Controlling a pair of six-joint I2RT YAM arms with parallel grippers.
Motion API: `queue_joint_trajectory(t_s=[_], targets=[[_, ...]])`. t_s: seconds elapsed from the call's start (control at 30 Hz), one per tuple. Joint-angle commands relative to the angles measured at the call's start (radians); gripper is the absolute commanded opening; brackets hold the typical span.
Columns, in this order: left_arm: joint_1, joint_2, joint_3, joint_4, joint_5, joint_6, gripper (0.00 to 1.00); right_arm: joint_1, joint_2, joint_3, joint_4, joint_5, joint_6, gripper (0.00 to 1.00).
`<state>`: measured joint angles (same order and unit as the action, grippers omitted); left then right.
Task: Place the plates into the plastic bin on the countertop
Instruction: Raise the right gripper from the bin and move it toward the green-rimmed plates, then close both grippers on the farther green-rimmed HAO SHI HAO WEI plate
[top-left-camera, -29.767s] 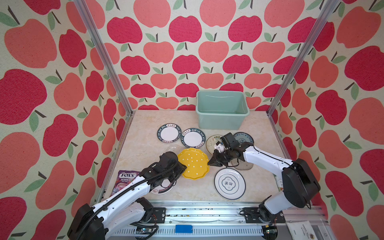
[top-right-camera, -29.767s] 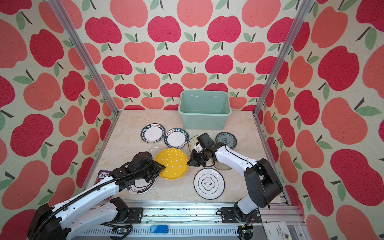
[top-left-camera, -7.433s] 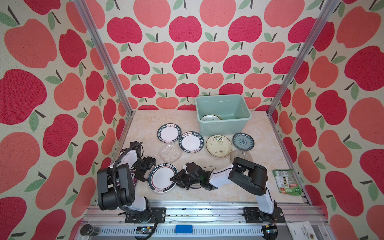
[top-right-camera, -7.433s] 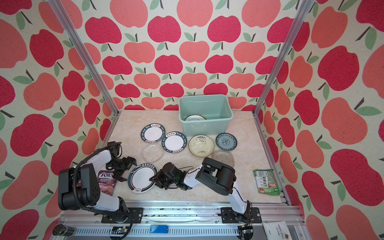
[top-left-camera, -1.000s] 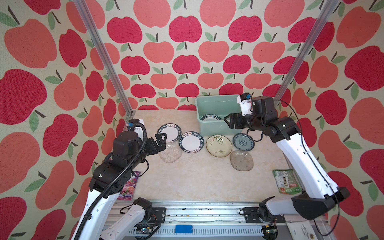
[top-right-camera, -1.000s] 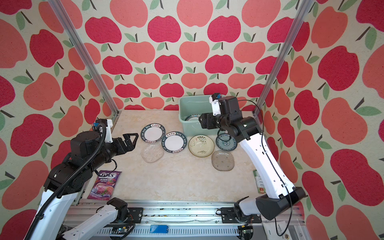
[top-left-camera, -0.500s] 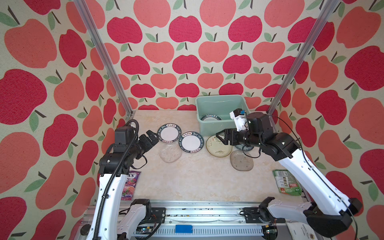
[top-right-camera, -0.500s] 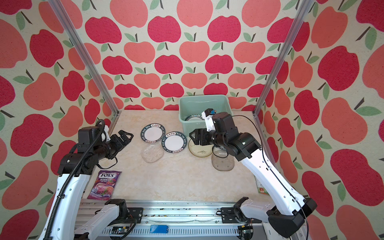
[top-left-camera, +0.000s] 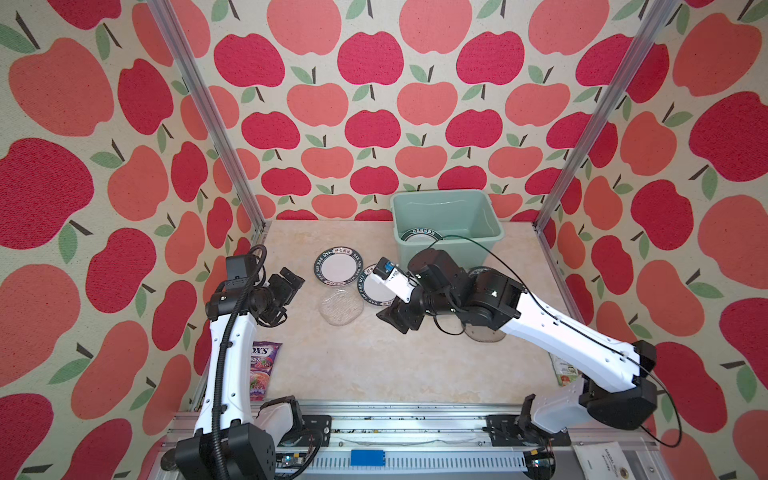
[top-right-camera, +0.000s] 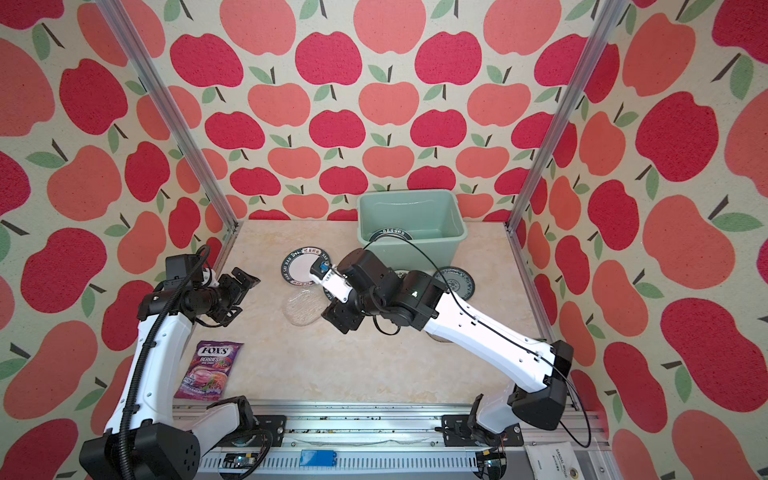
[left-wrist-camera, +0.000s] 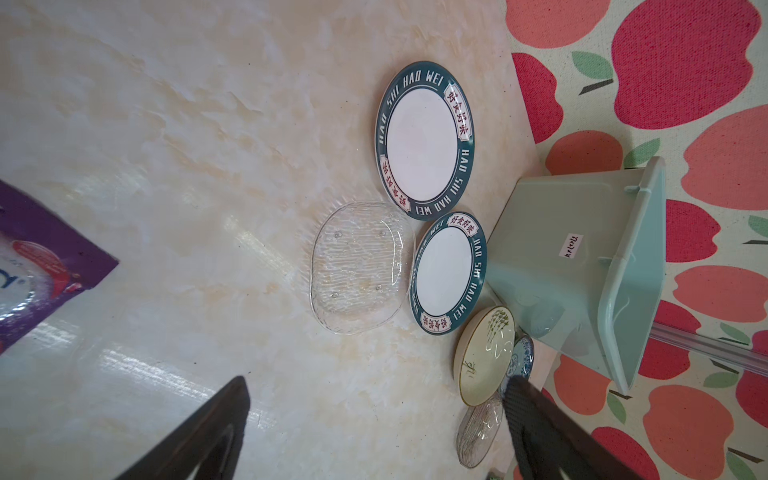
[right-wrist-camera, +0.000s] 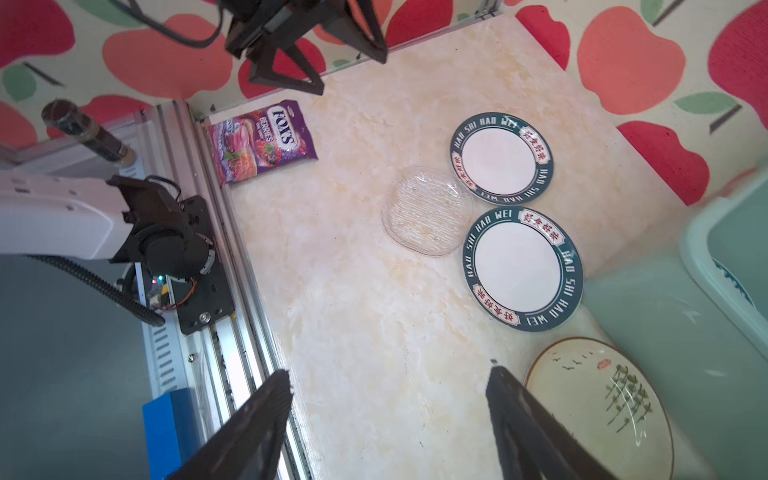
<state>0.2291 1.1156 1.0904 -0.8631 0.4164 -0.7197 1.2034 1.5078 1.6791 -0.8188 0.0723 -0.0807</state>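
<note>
**A:** Top views first. What has changed?

**B:** The right gripper (top-left-camera: 398, 321) has left the bin (top-left-camera: 482, 216) and come near and left. It now hangs over the near lettered plate (top-left-camera: 370, 291) and hides part of it. The left gripper (top-right-camera: 243, 296) has eased back left a little.

**A:** And the bin?

**B:** At the far edge of the countertop (top-left-camera: 374, 374), as before. Half a minute ago it was empty; now a binned plate (top-left-camera: 417, 237) shows inside.

**A:** Left wrist view?

**B:** Jaws spread wide, nothing between them. On the countertop lie the glass plate (left-wrist-camera: 359, 266), touching the near lettered plate, and the far lettered plate (left-wrist-camera: 424, 137) just beside both. The cream plate (left-wrist-camera: 486, 353), blue plate (left-wrist-camera: 518, 358) and second glass plate (left-wrist-camera: 478, 428) sit beside the bin.

**A:** Right wrist view?

**B:** Jaws also spread and empty, over bare countertop. The cream plate is just beside one finger. A packet (right-wrist-camera: 262, 141) lies by the rail.
</note>
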Motion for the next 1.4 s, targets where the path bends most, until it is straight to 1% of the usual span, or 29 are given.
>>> queue_joint_trajectory(t_s=[0.0, 0.03, 0.1, 0.17, 0.23, 0.4, 0.5, 0.63, 0.83, 1.07, 1.2, 1.37], targets=[[0.008, 0.042, -0.02, 0.048, 0.006, 0.066, 0.98, 0.095, 0.056, 0.047, -0.028, 0.142, -0.339, 0.78], [0.009, 0.058, -0.023, 0.063, 0.013, 0.077, 0.97, 0.116, 0.074, 0.053, -0.021, 0.184, -0.397, 0.78], [0.012, 0.09, -0.018, 0.085, 0.024, 0.089, 0.96, 0.144, 0.101, 0.055, 0.012, 0.249, -0.456, 0.78], [0.013, 0.13, -0.007, 0.116, 0.036, 0.111, 0.94, 0.155, 0.116, 0.057, 0.035, 0.26, -0.476, 0.78], [0.015, 0.18, 0.006, 0.144, 0.047, 0.123, 0.92, 0.158, 0.126, 0.057, 0.041, 0.254, -0.471, 0.79], [0.016, 0.302, 0.032, 0.233, 0.1, 0.139, 0.83, 0.157, 0.168, 0.07, 0.009, 0.208, -0.413, 0.79], [0.011, 0.364, 0.028, 0.302, 0.105, 0.148, 0.81, 0.158, 0.197, 0.081, 0.003, 0.18, -0.362, 0.79], [0.0, 0.458, 0.034, 0.352, 0.082, 0.18, 0.81, 0.154, 0.225, 0.079, 0.024, 0.156, -0.31, 0.8], [-0.013, 0.583, 0.046, 0.43, 0.097, 0.219, 0.74, 0.124, 0.251, 0.074, 0.04, 0.093, -0.243, 0.8], [-0.023, 0.645, 0.015, 0.589, 0.124, 0.208, 0.7, 0.084, 0.235, 0.025, 0.09, 0.051, -0.155, 0.78], [-0.023, 0.704, 0.026, 0.663, 0.16, 0.174, 0.64, 0.073, 0.216, -0.015, 0.108, 0.039, -0.131, 0.78], [-0.028, 0.77, 0.04, 0.731, 0.175, 0.141, 0.59, 0.06, 0.197, -0.044, 0.117, 0.044, -0.108, 0.78]])
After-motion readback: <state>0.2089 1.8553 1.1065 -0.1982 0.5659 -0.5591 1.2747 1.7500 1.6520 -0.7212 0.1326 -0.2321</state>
